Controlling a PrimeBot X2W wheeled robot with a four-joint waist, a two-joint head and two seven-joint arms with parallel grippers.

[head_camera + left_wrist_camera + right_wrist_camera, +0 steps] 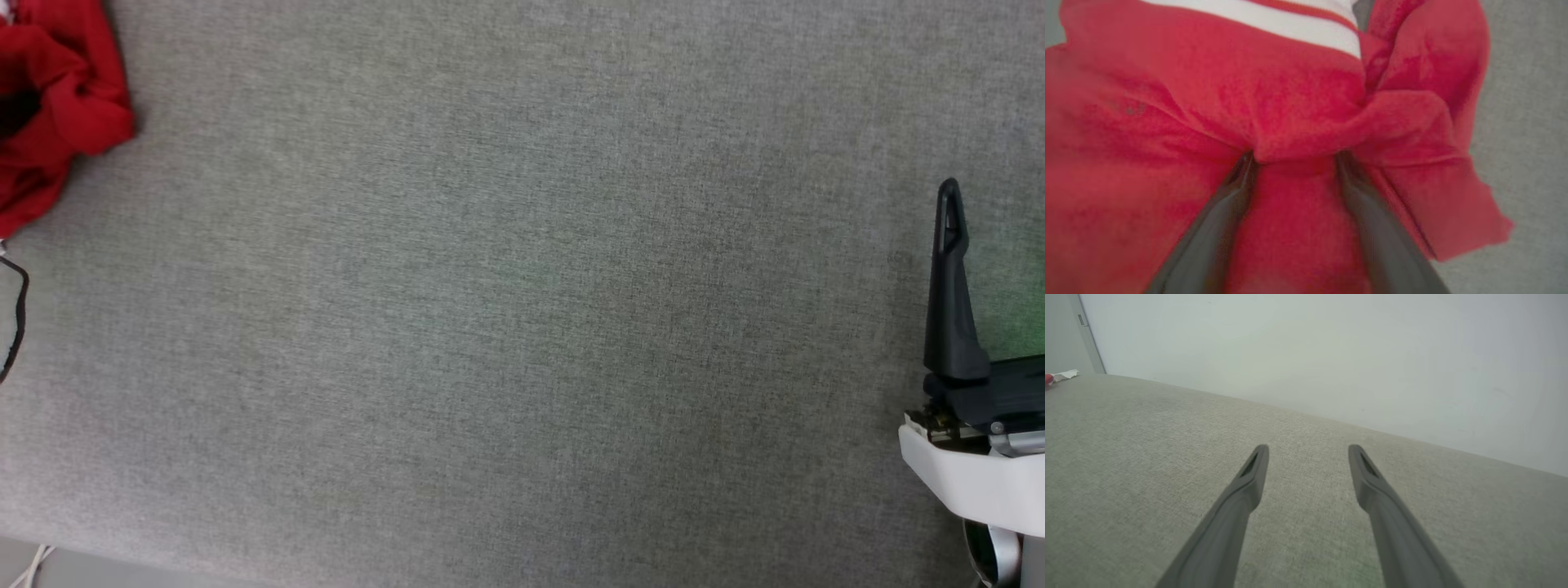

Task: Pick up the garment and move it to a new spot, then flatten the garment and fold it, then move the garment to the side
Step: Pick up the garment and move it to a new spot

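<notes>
The garment (57,106) is a crumpled red heap at the far left of the grey table, cut off by the head view's edge. Close up in the left wrist view the garment (1298,106) is red cloth with a white striped band at the top. My left gripper (1294,157) is open and pushed into it, a fold of red cloth lying between the two spread fingers and over their tips. My right gripper (1308,451) stands open over bare table at the far right, nothing between its fingers; one of its fingers (949,278) points up the head view.
The grey cloth-covered table (522,327) spreads across the head view, its front edge (122,563) at the lower left. A black cable loop (18,318) hangs at the left edge. A pale wall (1331,347) stands behind the table's far edge.
</notes>
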